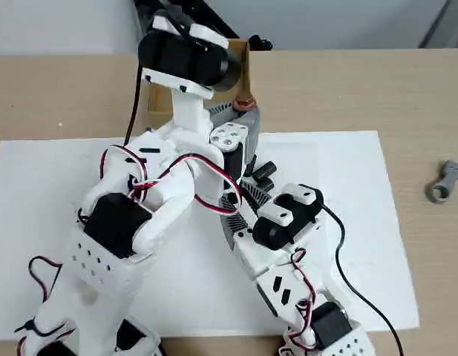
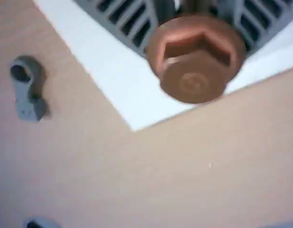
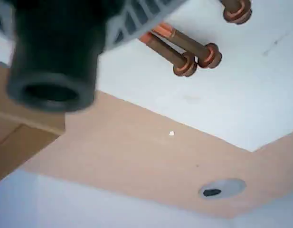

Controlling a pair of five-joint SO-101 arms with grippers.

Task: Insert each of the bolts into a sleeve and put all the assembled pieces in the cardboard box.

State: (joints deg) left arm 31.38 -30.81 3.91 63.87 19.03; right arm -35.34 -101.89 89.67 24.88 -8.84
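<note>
the left tool [image 1: 242,117] is gripping a copper bolt [image 2: 196,57], its hexagonal head sticking out, close to the cardboard box [image 1: 243,63] at the desk's far edge. the right tool [image 1: 252,182] is clamping a black sleeve [image 3: 51,90] near it, closer to the desk's middle. spare bolts [image 3: 186,59] are lying loose on the white sheet [image 1: 340,170].

the two arms are crowding each other, so i am judging a knock likely if either swings wide. bolt and sleeve are not looking lined up, and a skewed push could be jamming the bolt or forcing it out of the grip.

a grey part [image 1: 444,182] is lying near the desk's right edge. the desk [image 1: 347,89] is showing smooth tan wood, and a pale wall [image 1: 65,26] is standing behind it.
</note>
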